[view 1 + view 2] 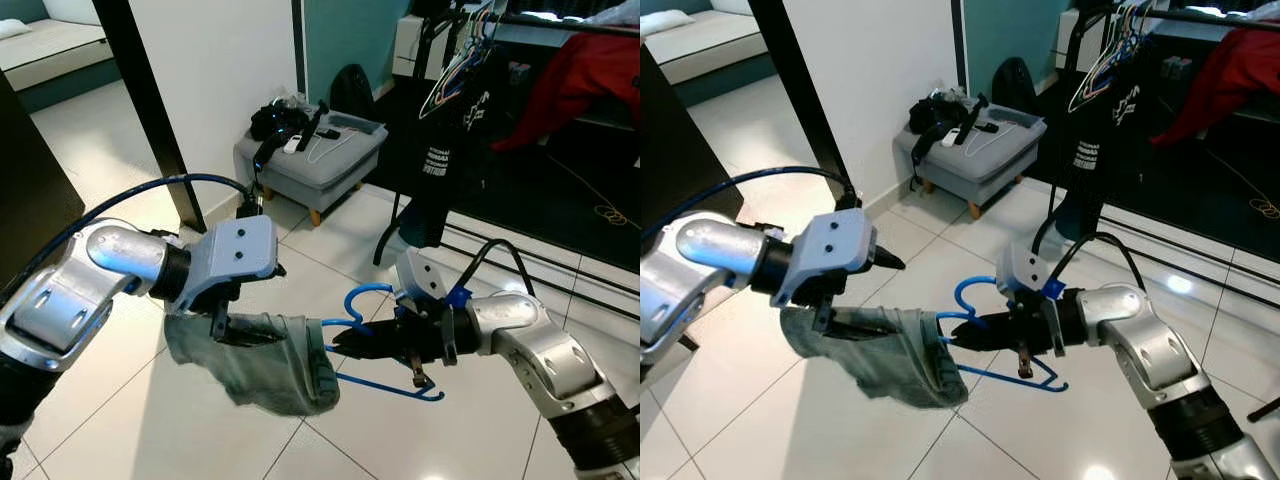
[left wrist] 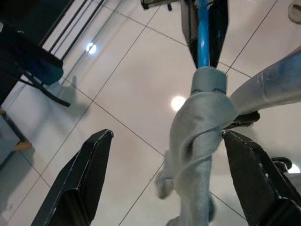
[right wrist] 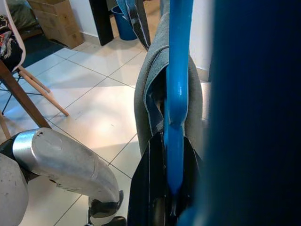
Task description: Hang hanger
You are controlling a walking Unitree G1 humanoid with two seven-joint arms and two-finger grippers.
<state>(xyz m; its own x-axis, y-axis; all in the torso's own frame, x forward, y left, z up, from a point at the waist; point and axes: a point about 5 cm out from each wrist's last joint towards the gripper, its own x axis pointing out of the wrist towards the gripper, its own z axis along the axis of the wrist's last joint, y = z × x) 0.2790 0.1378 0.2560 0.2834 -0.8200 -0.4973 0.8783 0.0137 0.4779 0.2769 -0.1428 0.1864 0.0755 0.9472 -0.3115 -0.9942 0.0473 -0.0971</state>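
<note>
My right gripper (image 1: 347,345) is shut on a blue plastic hanger (image 1: 388,386), held low over the tiled floor with its hook (image 1: 364,293) up. A grey-green garment (image 1: 270,365) is draped over the hanger's left end and sags below it. My left gripper (image 1: 232,328) sits at the garment's upper left edge. In the left wrist view its two black fingers (image 2: 80,183) stand wide open on either side of the bunched garment (image 2: 197,127). The right wrist view shows the hanger bar (image 3: 178,94) running out from between the fingers into the cloth (image 3: 148,89).
A clothes rail (image 1: 565,22) crosses the top right, with a black shirt (image 1: 450,130) and other hangers on it and a red garment (image 1: 580,70) beyond. A grey ottoman (image 1: 318,160) with gear on it stands against the white wall. A dark post (image 1: 150,110) rises at left.
</note>
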